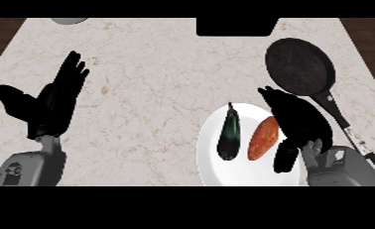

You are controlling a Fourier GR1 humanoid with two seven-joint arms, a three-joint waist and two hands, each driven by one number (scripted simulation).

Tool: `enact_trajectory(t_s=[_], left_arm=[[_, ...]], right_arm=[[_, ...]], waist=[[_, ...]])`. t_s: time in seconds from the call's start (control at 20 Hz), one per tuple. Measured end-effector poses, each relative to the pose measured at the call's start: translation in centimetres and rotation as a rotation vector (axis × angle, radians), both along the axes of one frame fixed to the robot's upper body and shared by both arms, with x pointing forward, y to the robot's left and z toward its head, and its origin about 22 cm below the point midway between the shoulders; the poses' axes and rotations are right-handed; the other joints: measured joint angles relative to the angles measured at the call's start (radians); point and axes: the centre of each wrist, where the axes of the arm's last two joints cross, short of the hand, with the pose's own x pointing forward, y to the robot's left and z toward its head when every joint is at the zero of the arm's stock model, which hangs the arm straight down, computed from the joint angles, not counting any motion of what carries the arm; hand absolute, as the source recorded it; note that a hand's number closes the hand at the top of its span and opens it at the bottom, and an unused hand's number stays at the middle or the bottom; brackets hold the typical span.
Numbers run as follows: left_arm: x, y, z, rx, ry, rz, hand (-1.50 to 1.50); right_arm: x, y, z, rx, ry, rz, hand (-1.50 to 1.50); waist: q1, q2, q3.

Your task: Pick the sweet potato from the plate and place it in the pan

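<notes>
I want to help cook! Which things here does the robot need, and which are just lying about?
Needed:
orange oblong sweet potato
round white plate
round black pan
right hand

Lying about:
dark purple eggplant
left hand, resting open

**Both hands open, right one low at the view's right**

The left hand (60, 94) shows at the view's left, fingers straight and pointing up, thumb spread outward, resting above its grey forearm (29, 166). The right hand (296, 119) extends from the lower right, fingers straight and angled up-left, thumb hanging downward, its grey wrist (333, 166) behind it at the edge.
</notes>
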Motion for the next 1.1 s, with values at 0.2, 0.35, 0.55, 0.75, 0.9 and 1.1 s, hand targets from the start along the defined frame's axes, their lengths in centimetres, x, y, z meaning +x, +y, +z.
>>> enact_trajectory(t_s=[0.2, 0.35, 0.55, 0.75, 0.9, 1.1], left_arm=[[-0.3, 0.7, 0.3, 0.003, -0.003, 0.0, 0.0], [-1.1, 0.6, 0.4, 0.004, -0.003, -0.004, 0.0], [-0.2, 1.1, 0.2, 0.007, -0.008, 0.001, 0.0], [-0.3, 0.8, 0.6, 0.002, -0.003, 0.001, 0.0], [-0.5, 0.4, 0.3, 0.001, 0.0, 0.001, 0.0], [-0.6, 0.1, 0.0, -0.002, -0.001, -0.001, 0.0]], right_arm=[[0.3, 0.0, -2.0, -0.022, 0.039, -0.015, -1.5], [0.6, -0.2, -2.8, -0.029, 0.05, -0.022, -1.5], [1.2, 0.0, -3.5, -0.025, 0.049, -0.026, -1.5], [1.2, -0.4, -5.0, -0.002, 0.043, -0.029, -1.5], [1.6, -1.0, -6.5, 0.012, 0.05, -0.032, -1.5], [2.0, -0.2, -7.2, 0.023, 0.073, -0.005, 1.5]], waist=[[0.0, 0.0, 0.0], [0.001, 0.0, 0.0], [-0.001, 0.0, 0.0], [-0.001, 0.0, 0.0], [-0.001, 0.0, 0.001], [-0.001, 0.0, 0.0]])
